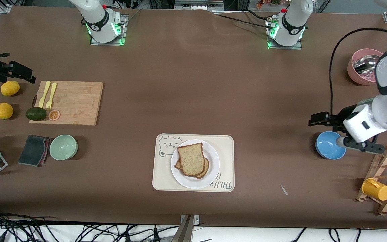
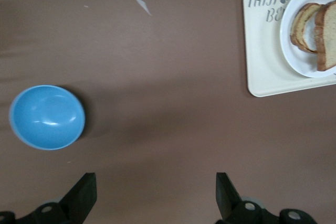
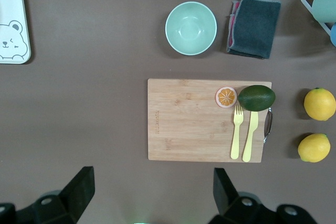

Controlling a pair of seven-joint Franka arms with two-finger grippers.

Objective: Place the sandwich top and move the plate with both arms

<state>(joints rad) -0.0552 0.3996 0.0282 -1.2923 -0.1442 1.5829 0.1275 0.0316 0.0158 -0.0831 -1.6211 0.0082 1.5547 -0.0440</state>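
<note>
The sandwich top [image 1: 191, 158], a light tan speckled slice, lies on a darker slice [image 1: 204, 172] on the round white plate [image 1: 210, 174]. The plate sits on the cream bear tray [image 1: 161, 178] at the table's middle, near the front camera. The left wrist view shows the sandwich top [image 2: 326, 35] and plate [image 2: 299, 59] at its edge. My left gripper [image 1: 315, 120] is open and empty in the air beside the blue bowl [image 1: 328, 149], apart from the tray; it also shows in its wrist view [image 2: 156, 182]. My right gripper [image 1: 24, 73] is open and empty in the air near the cutting board [image 1: 76, 101]; it also shows in its wrist view [image 3: 153, 179].
The cutting board holds an avocado [image 1: 36, 113], an orange slice and yellow cutlery. Two lemons [image 1: 4, 110], a green bowl [image 1: 63, 147] and a dark cloth [image 1: 34, 150] lie at the right arm's end. A pink bowl [image 1: 361, 72] and a wooden rack with a yellow cup [image 1: 376, 189] stand at the left arm's end.
</note>
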